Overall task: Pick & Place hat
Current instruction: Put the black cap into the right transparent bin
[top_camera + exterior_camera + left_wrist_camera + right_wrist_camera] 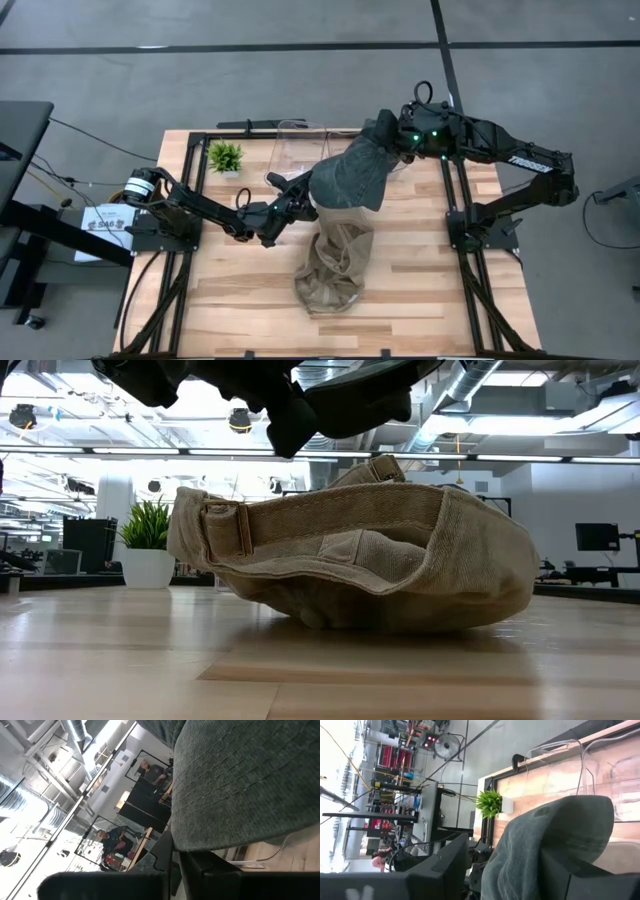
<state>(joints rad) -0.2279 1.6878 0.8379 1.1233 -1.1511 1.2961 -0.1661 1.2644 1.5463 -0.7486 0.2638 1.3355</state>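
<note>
Grey fabric hat, soft and floppy, sags above the tan hat; left gripper pinches its brim edge, right gripper grips the crown — hold the stiffer brim.

Open workshop hall beyond the wooden desk: grey concrete floor, exposed ceiling ducts, long strip lights, potted plant near the desk's far edge, dark monitor behind.

text: white lettering on the dark right arm's forearm link, too small to read | other legible text: none
</note>
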